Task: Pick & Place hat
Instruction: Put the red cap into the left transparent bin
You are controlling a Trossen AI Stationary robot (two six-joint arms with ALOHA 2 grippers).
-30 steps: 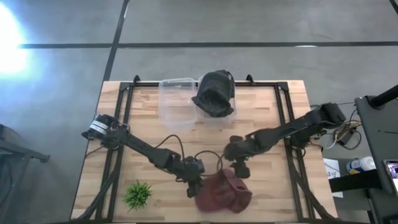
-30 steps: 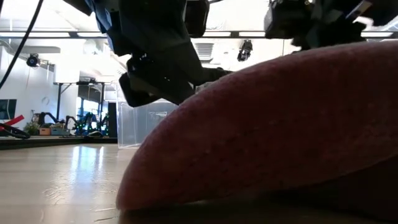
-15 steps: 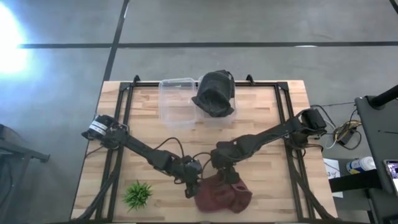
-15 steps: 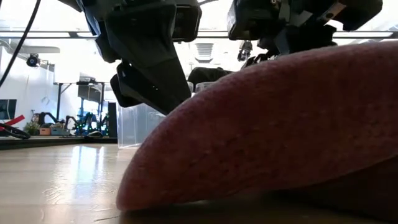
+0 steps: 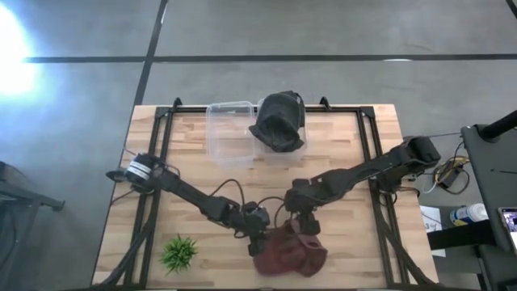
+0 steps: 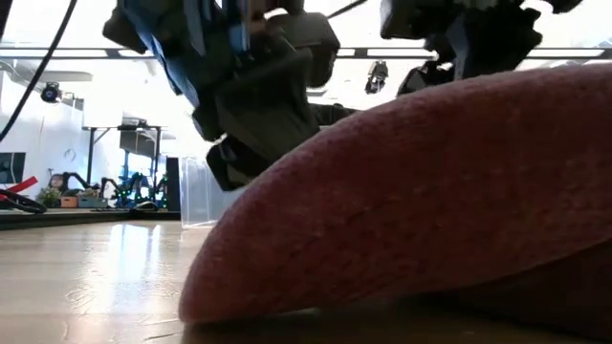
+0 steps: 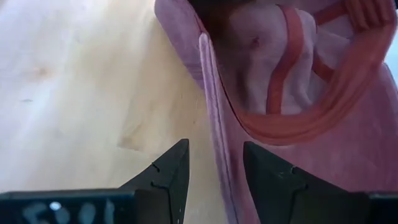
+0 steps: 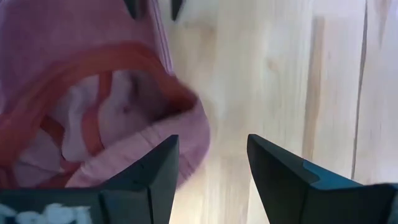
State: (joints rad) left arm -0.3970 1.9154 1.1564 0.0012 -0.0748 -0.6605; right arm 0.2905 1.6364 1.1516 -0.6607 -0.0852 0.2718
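Observation:
A maroon hat (image 5: 289,252) lies near the table's front edge with its opening turned up, showing orange seam tape inside (image 7: 292,68). Its crown fills the low view (image 6: 430,210). My left gripper (image 5: 260,242) is open at the hat's left side, and the rim edge (image 7: 214,155) runs between its fingers. My right gripper (image 5: 307,229) is open at the hat's far side. Its fingers stand around the rim (image 8: 189,140). My left gripper slants down from the table's left with one finger (image 7: 267,174) over the hat's fabric and one (image 7: 168,171) over bare wood; I cannot tell whether it touches the rim. My right gripper comes from above at the far rim; I cannot tell whether it touches.
A black hat (image 5: 279,121) rests on the right part of a clear plastic container (image 5: 230,131) at the table's far side. A small green plant (image 5: 179,252) stands at the front left. Bare wood lies between the container and the maroon hat.
My right gripper has swung toward the table's left edge over the hat's far side, then come back right and a little nearer the front edge. My left gripper has edged right and down toward the hat's rim. The hat has stayed in place.

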